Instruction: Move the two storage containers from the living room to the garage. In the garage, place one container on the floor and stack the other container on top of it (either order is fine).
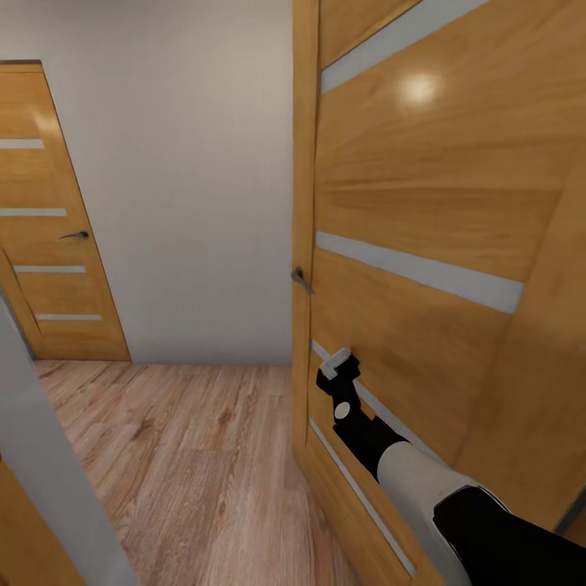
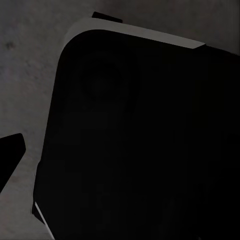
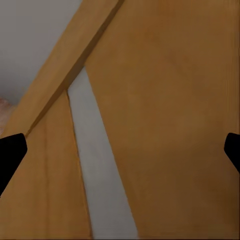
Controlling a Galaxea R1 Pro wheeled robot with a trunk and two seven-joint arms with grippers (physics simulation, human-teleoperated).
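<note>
Head view: the right claw [image 1: 336, 364], fingers spread wide and empty, is held just before a wooden door [image 1: 423, 244] beside its handle [image 1: 301, 279]. The left claw's state cannot be told. No storage containers are seen; the transit step is judged underway, with the door to be cleared next.

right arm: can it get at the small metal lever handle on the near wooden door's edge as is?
Probably yes. The right gripper hovers open near the near wooden door, below the metal lever handle, with nothing between them. It points at the door face, so it would need to rise and turn.
</note>
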